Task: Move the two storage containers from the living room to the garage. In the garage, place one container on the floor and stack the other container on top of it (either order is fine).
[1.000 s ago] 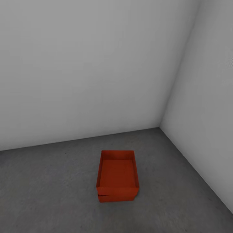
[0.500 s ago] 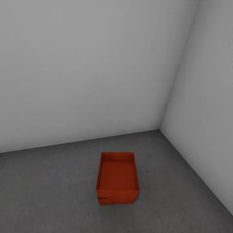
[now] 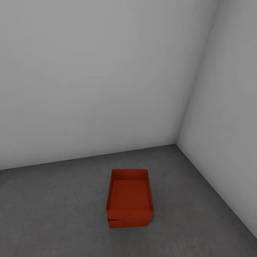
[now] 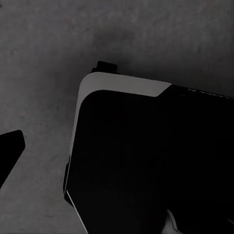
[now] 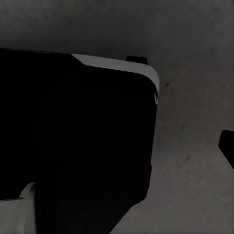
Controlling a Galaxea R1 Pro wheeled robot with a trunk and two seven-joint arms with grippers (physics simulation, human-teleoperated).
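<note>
Two orange-red storage containers (image 3: pixel 130 198) sit stacked, one nested on the other, on the dark grey speckled floor (image 3: pixel 53 214) near the corner of two plain white-grey walls (image 3: pixel 89 78), while both wrist views show dark robot bodywork over floor, leaving each gripper's finger state impossible to tell.

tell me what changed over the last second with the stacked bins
Almost nothing. The whole picture slid slightly, the two storage containers sitting a touch lower in the head view along with the wall line, which points to the camera moving rather than the bins. They stay stacked, one on the other, on the dark grey floor near the corner of the walls.
</note>
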